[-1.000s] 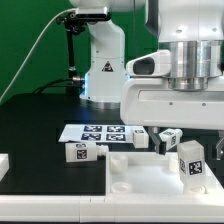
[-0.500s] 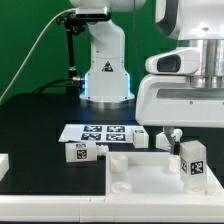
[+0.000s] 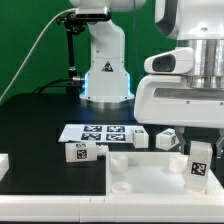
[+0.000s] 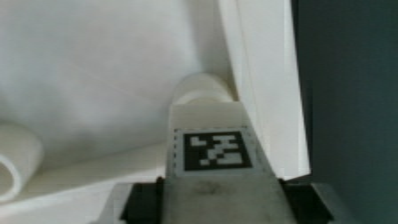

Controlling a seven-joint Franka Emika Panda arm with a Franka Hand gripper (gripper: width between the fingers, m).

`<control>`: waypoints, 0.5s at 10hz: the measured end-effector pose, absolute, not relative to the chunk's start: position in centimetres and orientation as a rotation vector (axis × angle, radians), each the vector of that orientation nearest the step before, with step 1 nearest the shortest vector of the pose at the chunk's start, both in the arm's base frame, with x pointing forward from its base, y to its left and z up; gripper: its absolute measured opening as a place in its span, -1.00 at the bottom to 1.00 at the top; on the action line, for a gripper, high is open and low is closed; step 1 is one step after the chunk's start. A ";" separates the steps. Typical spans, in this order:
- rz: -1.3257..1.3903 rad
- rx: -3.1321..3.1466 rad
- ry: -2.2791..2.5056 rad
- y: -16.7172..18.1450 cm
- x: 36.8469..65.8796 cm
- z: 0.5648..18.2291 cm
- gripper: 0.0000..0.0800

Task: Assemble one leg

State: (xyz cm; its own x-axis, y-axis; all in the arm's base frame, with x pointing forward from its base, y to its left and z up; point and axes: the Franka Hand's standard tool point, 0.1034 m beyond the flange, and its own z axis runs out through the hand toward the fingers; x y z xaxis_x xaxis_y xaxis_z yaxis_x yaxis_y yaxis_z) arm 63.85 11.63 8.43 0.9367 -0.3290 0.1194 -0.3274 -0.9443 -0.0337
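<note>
the pincer point(image 4: 217, 196) has two dark grey, blocky fingers point(image 4: 141, 200). above it, a boxy white wrist housing point(image 3: 180, 100) under a silver-grey metal cylinder point(image 3: 208, 60). well behind it, a rounded white arm base point(image 3: 110, 45) bears a dark triangular logo point(image 3: 103, 68) above a blue-lit ring point(image 3: 106, 97).

1. The exterior view sits low, near the height of the table point(image 3: 40, 120). It faces across the table toward the robot base point(image 3: 105, 75) at upper centre. The arm's wrist point(image 3: 185, 100) looms large at upper right.
2. The wrist view looks along the gripper point(image 4: 217, 200) from very close onto the leg point(image 4: 215, 140), with the fingers point(image 4: 139, 203) at the frame's edge.
3. Both views share that leg point(image 3: 199, 165) and the white tray point(image 3: 140, 172) point(image 4: 258, 60), at lower right in the exterior frame.
</note>
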 end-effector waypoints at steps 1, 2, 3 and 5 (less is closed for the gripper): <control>-0.192 -3.054 0.624 11.6 63.9 8.4 -0.28; -0.190 -3.032 0.707 11.6 63.8 8.4 -0.28; -0.187 -2.993 0.839 11.5 63.8 8.3 -0.28; -0.174 -2.797 1.306 11.5 63.7 8.2 -0.28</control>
